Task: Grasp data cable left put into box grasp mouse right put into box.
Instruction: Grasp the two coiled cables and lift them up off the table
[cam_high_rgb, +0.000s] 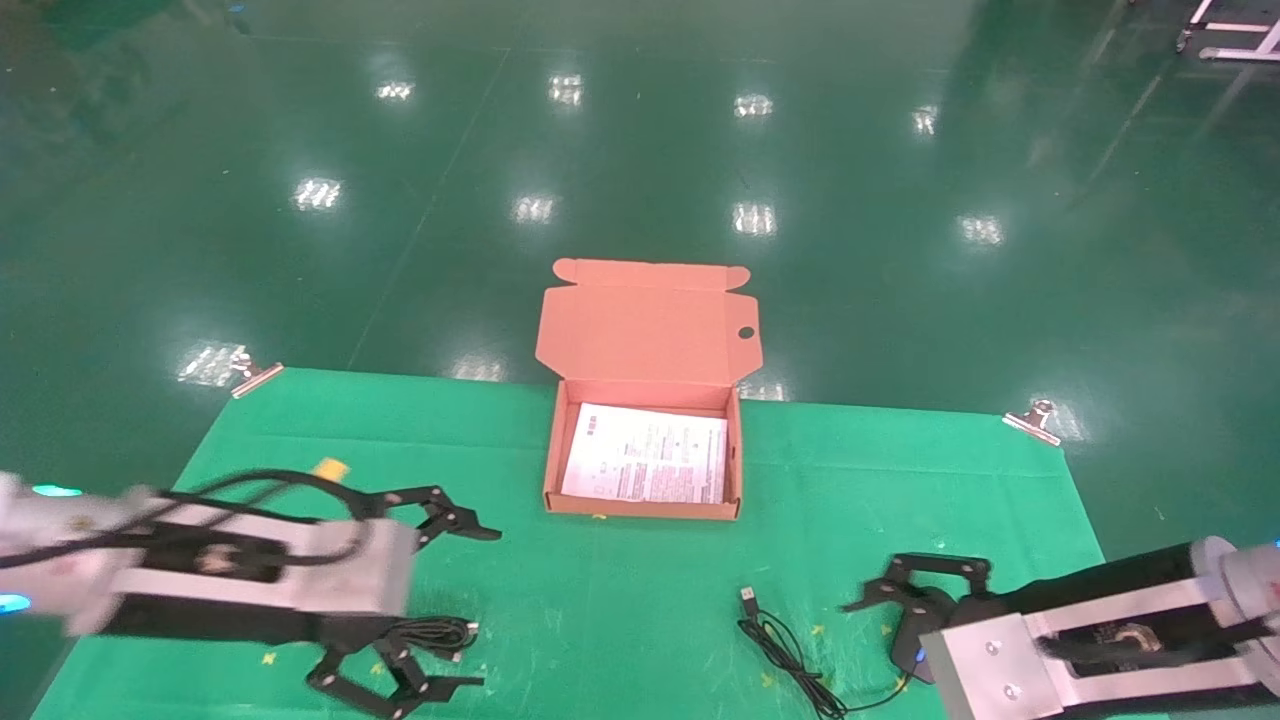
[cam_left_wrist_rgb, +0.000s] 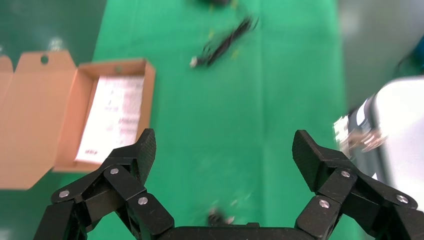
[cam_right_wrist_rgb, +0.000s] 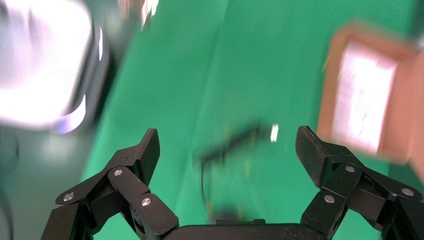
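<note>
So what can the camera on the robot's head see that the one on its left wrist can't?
Only the head view shows the right gripper open above the mouse, and the silver clips pinning the green mat at its far corners. Only the left wrist view looks straight out between the left gripper fingers, spread wide. Both show the open box with its white printed sheet, the mouse's cord, and the data cable on the mat, though the wrist view catches only a small bit of the cable.

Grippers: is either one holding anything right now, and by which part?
Nothing is held. The left gripper is open above the thin black data cable bundle; the right gripper is open over the small black oval mouse.
</note>
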